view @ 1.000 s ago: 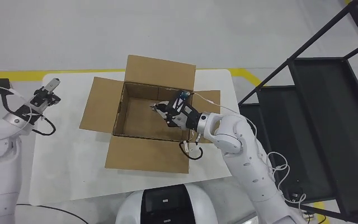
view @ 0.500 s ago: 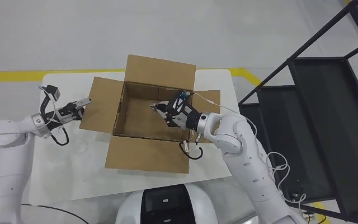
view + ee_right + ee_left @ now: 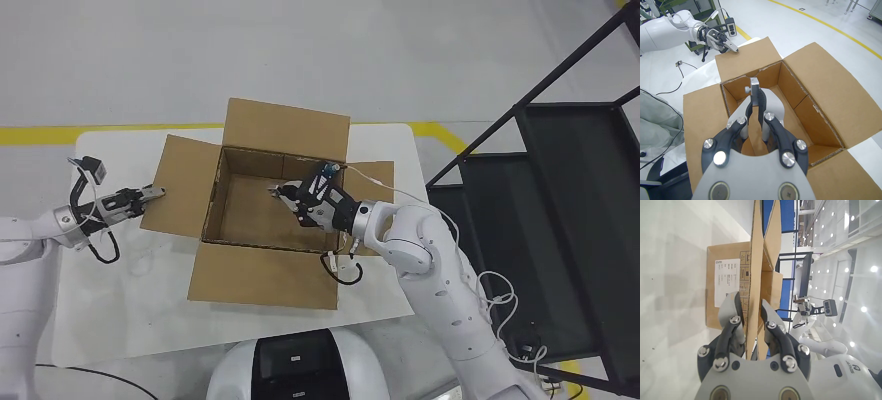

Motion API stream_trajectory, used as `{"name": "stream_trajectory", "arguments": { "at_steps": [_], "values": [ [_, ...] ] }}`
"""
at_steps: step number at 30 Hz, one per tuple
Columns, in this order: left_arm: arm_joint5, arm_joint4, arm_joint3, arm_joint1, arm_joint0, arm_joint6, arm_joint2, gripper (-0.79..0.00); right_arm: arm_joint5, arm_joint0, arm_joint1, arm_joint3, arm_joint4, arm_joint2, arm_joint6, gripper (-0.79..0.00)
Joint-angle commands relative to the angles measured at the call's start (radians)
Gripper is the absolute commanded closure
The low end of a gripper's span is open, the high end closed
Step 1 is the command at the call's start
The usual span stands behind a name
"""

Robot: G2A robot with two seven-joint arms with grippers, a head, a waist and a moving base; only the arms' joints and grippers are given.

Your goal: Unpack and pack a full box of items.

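Note:
An open cardboard box (image 3: 280,160) stands mid-table with all its flaps spread out. Over its inside, near the right wall, my right gripper (image 3: 288,193) is shut on a small metal block (image 3: 754,89) with a round knob. Under the block I see bare cardboard floor (image 3: 791,121). My left gripper (image 3: 152,191) is at the outer edge of the left flap (image 3: 182,195). In the left wrist view its open fingers (image 3: 736,306) straddle the flap's edge (image 3: 755,256). The right wrist view has that left gripper (image 3: 732,48) near the middle of the flap's outer edge.
The box sits on a white table (image 3: 120,300). A black metal stair frame (image 3: 560,190) stands to the right, off the table. A black cable loop (image 3: 335,270) hangs under my right forearm near the box's front flap (image 3: 265,278).
My left arm swung in from the table's far left edge to the box, and its gripper now straddles the left flap's edge. The right arm and its metal block stayed put.

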Motion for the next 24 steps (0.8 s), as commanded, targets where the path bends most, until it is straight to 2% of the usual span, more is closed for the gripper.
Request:
{"name": "stream_trajectory", "arguments": {
  "at_steps": [1, 8, 21, 22, 23, 24],
  "values": [
    [-0.002, -0.018, -0.002, 0.001, 0.008, 0.016, -0.006, 0.000, 0.000, 0.000, 0.000, 0.000, 0.000, 0.000, 0.000, 0.000],
    [0.006, -0.085, -0.032, 0.015, 0.081, 0.066, -0.072, 0.000, 0.000, 0.000, 0.000, 0.000, 0.000, 0.000, 0.000, 0.000],
    [0.055, -0.135, -0.174, 0.051, 0.295, 0.116, -0.236, 0.000, 0.000, 0.000, 0.000, 0.000, 0.000, 0.000, 0.000, 0.000],
    [0.051, -0.128, -0.190, 0.053, 0.310, 0.115, -0.243, -0.114, 0.000, 0.000, 0.000, 0.000, 0.000, 0.000, 0.000, 0.000],
    [0.053, -0.118, -0.200, 0.055, 0.325, 0.116, -0.249, -0.785, 0.000, 0.000, 0.000, 0.000, 0.000, 0.000, 0.000, 0.000],
    [0.059, -0.126, -0.209, 0.055, 0.333, 0.127, -0.256, -0.785, 0.000, 0.000, 0.000, 0.000, 0.000, 0.000, 0.000, 0.000]
  ]
}}
